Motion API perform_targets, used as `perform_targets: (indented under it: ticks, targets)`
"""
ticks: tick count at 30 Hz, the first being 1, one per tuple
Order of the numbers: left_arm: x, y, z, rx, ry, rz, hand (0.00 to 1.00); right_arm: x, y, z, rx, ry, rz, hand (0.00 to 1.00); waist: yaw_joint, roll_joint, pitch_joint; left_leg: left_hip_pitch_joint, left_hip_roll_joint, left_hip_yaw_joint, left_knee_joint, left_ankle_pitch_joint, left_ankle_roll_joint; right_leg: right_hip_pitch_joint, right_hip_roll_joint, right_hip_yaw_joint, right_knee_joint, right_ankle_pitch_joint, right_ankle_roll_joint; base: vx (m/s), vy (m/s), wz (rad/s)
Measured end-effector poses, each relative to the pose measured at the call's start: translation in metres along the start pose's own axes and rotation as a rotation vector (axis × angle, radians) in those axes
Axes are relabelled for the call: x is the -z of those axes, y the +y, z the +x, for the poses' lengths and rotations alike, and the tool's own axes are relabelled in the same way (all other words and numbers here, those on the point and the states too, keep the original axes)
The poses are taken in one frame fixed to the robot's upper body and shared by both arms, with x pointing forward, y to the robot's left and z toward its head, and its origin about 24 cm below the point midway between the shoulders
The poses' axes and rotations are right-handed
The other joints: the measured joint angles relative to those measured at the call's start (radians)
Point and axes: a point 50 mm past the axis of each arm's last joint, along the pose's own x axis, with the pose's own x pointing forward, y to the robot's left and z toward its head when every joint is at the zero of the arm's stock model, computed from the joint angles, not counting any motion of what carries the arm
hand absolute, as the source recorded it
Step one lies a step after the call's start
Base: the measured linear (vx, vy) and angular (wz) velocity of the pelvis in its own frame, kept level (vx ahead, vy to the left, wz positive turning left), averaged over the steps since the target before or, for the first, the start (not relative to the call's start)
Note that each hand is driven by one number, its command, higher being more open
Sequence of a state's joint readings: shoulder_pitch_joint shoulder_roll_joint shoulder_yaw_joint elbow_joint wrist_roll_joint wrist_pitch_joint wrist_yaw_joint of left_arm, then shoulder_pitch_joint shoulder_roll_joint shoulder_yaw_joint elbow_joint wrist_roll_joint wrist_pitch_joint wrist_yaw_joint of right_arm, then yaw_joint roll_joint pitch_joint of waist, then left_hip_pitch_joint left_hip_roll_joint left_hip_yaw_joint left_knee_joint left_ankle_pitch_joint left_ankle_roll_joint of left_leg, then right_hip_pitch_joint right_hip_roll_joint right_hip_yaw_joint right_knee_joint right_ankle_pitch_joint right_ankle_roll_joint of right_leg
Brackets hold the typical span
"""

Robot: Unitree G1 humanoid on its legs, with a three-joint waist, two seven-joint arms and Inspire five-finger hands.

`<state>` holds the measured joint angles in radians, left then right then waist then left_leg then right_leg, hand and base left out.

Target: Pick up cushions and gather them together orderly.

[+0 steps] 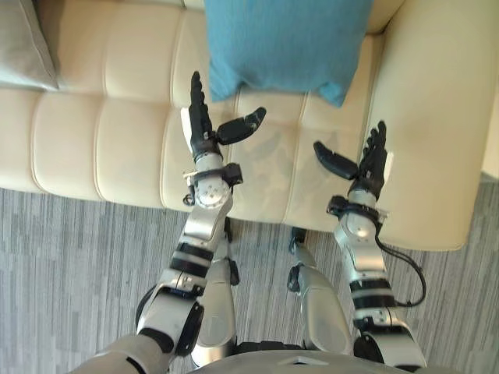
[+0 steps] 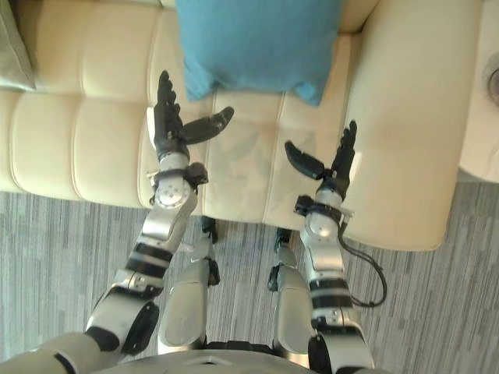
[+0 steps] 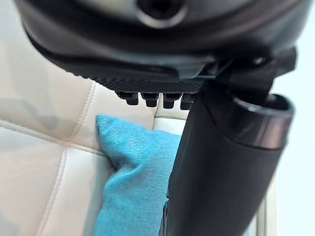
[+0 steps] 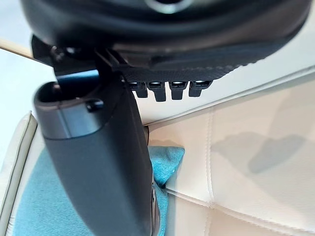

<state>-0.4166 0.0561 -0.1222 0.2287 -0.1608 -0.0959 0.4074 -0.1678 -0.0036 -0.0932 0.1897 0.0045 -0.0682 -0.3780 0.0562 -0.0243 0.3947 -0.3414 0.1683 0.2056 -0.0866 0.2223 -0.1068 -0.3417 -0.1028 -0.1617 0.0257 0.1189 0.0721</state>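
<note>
A teal cushion (image 1: 284,43) leans against the backrest of the cream leather sofa (image 1: 101,140), and its lower corners show in the wrist views (image 3: 130,187) (image 4: 165,162). My left hand (image 1: 204,125) hovers over the seat just below the cushion's left corner, fingers straight and thumb spread toward the middle. My right hand (image 1: 366,167) is open over the seat below the cushion's right corner, near the armrest. Neither hand touches the cushion. A grey cushion (image 1: 23,43) lies at the sofa's far left.
The sofa's right armrest (image 1: 437,125) stands close beside my right hand. Striped grey carpet (image 1: 70,265) lies in front of the sofa. A pale side table (image 2: 487,101) edge shows past the armrest.
</note>
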Motion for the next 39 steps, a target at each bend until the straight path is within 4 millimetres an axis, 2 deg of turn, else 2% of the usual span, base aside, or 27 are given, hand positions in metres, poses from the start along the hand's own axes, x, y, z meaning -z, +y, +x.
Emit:
perform_targets:
  ticks: [1,2,3,4,5,7,9,14,15,17,18,22,25,27,29,30,31,32,33,34,35,36,37,39]
  targets:
    - [0.014,0.007,-0.010,0.016,0.048,0.008,1.00,0.013,-0.007,-0.009,-0.019,0.043,-0.010,1.00,-0.001,-0.009,-0.023,0.019,0.001,0.002,0.000,-0.014,-0.002,0.016,0.001,0.001,0.004,-0.011,0.001,0.13,0.026,-0.04]
    - [0.037,0.018,-0.029,0.030,0.136,0.031,1.00,0.032,-0.018,-0.024,-0.033,0.116,-0.005,1.00,-0.003,-0.018,-0.054,0.050,0.001,0.006,0.000,-0.024,0.000,0.041,0.001,0.004,0.009,-0.028,0.002,0.13,0.026,-0.05]
    - [0.045,0.023,-0.037,0.036,0.172,0.035,1.00,0.040,-0.022,-0.029,-0.042,0.146,-0.007,1.00,-0.004,-0.021,-0.062,0.064,0.000,0.008,0.000,-0.028,-0.002,0.055,0.001,0.005,0.009,-0.033,0.004,0.17,0.032,-0.04]
    - [0.070,0.037,-0.060,0.046,0.286,0.050,1.00,0.062,-0.031,-0.045,-0.063,0.243,-0.018,1.00,-0.007,-0.027,-0.095,0.096,-0.002,0.011,0.000,-0.040,-0.003,0.086,0.003,0.006,0.007,-0.045,0.006,0.14,0.029,-0.02]
    - [0.072,0.038,-0.061,0.046,0.293,0.052,1.00,0.064,-0.032,-0.046,-0.064,0.249,-0.019,1.00,-0.007,-0.027,-0.098,0.097,-0.002,0.011,0.000,-0.041,-0.003,0.087,0.003,0.006,0.006,-0.045,0.006,0.17,0.041,0.02]
    - [0.110,0.059,-0.096,0.051,0.483,0.096,1.00,0.101,-0.043,-0.069,-0.089,0.420,-0.067,1.00,-0.014,-0.028,-0.153,0.128,-0.007,0.009,0.000,-0.052,-0.002,0.129,0.001,0.004,-0.014,-0.051,0.010,0.11,0.045,0.04]
    - [0.130,0.074,-0.119,0.036,0.601,0.111,1.00,0.121,-0.047,-0.084,-0.120,0.523,-0.111,1.00,-0.016,-0.025,-0.167,0.161,-0.010,0.010,0.000,-0.059,-0.006,0.164,-0.001,0.004,-0.022,-0.054,0.013,0.06,0.072,0.00]
    - [0.162,0.113,-0.173,-0.030,0.845,0.185,1.00,0.157,-0.056,-0.117,-0.168,0.724,-0.180,1.00,-0.018,-0.008,-0.220,0.232,-0.013,0.012,0.000,-0.076,-0.005,0.242,-0.002,0.004,-0.040,-0.060,0.015,-0.03,0.057,0.01]
    - [0.169,0.123,-0.189,-0.052,0.910,0.212,1.00,0.166,-0.061,-0.128,-0.165,0.783,-0.190,1.00,-0.018,-0.006,-0.247,0.255,-0.015,0.014,-0.001,-0.082,-0.006,0.266,-0.003,0.005,-0.047,-0.061,0.016,-0.04,0.035,0.00]
    - [0.174,0.133,-0.206,-0.083,0.974,0.238,1.00,0.174,-0.068,-0.139,-0.155,0.842,-0.191,1.00,-0.018,-0.003,-0.273,0.282,-0.017,0.018,-0.001,-0.097,-0.010,0.292,-0.006,0.006,-0.052,-0.068,0.022,-0.05,0.042,-0.02]
    - [0.178,0.140,-0.222,-0.095,1.030,0.264,1.00,0.179,-0.076,-0.148,-0.131,0.889,-0.189,1.00,-0.018,0.000,-0.297,0.302,-0.021,0.022,-0.006,-0.104,-0.007,0.308,-0.009,0.011,-0.053,-0.074,0.021,-0.04,0.028,-0.04]
    - [0.184,0.152,-0.249,-0.153,1.142,0.265,1.00,0.188,-0.091,-0.163,-0.054,0.982,-0.160,1.00,-0.020,-0.001,-0.321,0.330,-0.028,0.035,-0.006,-0.110,-0.005,0.324,-0.016,0.034,-0.052,-0.075,0.025,-0.05,0.036,-0.11]
    - [0.184,0.154,-0.248,-0.147,1.147,0.287,1.00,0.192,-0.095,-0.168,-0.025,1.020,-0.147,1.00,-0.022,-0.008,-0.320,0.345,-0.029,0.063,-0.005,-0.113,-0.005,0.317,-0.016,0.065,-0.040,-0.071,0.032,-0.02,0.026,-0.24]
    - [0.184,0.156,-0.245,-0.130,1.141,0.329,1.00,0.190,-0.093,-0.162,-0.016,1.006,-0.134,1.00,-0.020,-0.010,-0.315,0.353,-0.028,0.115,-0.001,-0.118,-0.006,0.273,-0.014,0.115,-0.001,-0.066,0.030,-0.03,0.038,-0.75]
    - [0.183,0.157,-0.237,-0.110,1.123,0.362,1.00,0.189,-0.090,-0.157,-0.009,0.995,-0.113,1.00,-0.028,-0.025,-0.304,0.342,-0.032,0.145,0.016,-0.129,0.005,0.239,-0.018,0.131,0.034,-0.053,0.030,-0.05,0.035,-0.65]
    - [0.182,0.156,-0.226,-0.108,1.094,0.368,1.00,0.188,-0.086,-0.153,-0.011,0.985,-0.111,1.00,-0.029,-0.042,-0.289,0.308,-0.031,0.143,0.082,-0.164,0.031,0.197,-0.022,0.123,0.080,-0.036,0.036,-0.09,-0.003,-0.36]
    - [0.182,0.155,-0.223,-0.107,1.085,0.368,1.00,0.188,-0.086,-0.153,-0.010,0.984,-0.112,1.00,-0.028,-0.043,-0.287,0.299,-0.027,0.145,0.101,-0.169,0.041,0.200,-0.021,0.119,0.063,-0.017,0.045,-0.15,-0.026,-0.38]
    - [0.183,0.148,-0.215,-0.086,1.063,0.370,1.00,0.188,-0.086,-0.152,0.008,0.983,-0.110,1.00,-0.031,-0.031,-0.276,0.269,0.009,0.153,0.139,-0.182,0.052,0.147,-0.032,0.048,0.298,-0.145,-0.003,-0.13,-0.027,-0.08]
    - [0.182,0.147,-0.213,-0.082,1.056,0.371,1.00,0.188,-0.086,-0.154,0.011,0.988,-0.109,1.00,-0.032,-0.032,-0.276,0.266,0.010,0.146,0.145,-0.183,0.053,0.129,-0.038,0.033,0.401,-0.195,-0.005,-0.10,-0.038,0.16]
    - [0.182,0.145,-0.211,-0.075,1.047,0.375,1.00,0.190,-0.087,-0.160,0.016,1.005,-0.108,1.00,-0.034,-0.038,-0.277,0.265,0.007,0.130,0.157,-0.183,0.056,0.129,-0.048,0.017,0.592,-0.268,0.028,-0.06,-0.076,0.36]
    - [0.181,0.146,-0.212,-0.072,1.047,0.380,1.00,0.191,-0.087,-0.162,0.017,1.013,-0.109,1.00,-0.033,-0.041,-0.279,0.263,0.000,0.121,0.158,-0.178,0.059,0.151,-0.051,0.013,0.660,-0.284,0.045,-0.06,-0.111,0.38]
    - [0.182,0.146,-0.214,-0.074,1.051,0.380,1.00,0.191,-0.087,-0.164,0.015,1.018,-0.109,1.00,-0.029,-0.049,-0.286,0.253,-0.011,0.118,0.163,-0.163,0.053,0.186,-0.052,0.016,0.659,-0.306,0.055,-0.05,-0.155,0.10]
    - [0.181,0.147,-0.214,-0.089,1.051,0.375,1.00,0.190,-0.084,-0.159,0.008,1.005,-0.108,1.00,-0.013,-0.058,-0.291,0.231,-0.022,0.126,0.173,-0.149,0.048,0.201,-0.041,0.028,0.566,-0.339,0.054,-0.04,-0.115,-0.12]
    - [0.183,0.141,-0.216,-0.112,1.053,0.347,1.00,0.187,-0.080,-0.148,0.006,0.975,-0.114,1.00,0.006,-0.030,-0.299,0.173,-0.004,0.141,0.178,-0.127,0.053,0.214,-0.004,0.034,0.429,-0.354,0.028,-0.09,-0.134,-0.25]
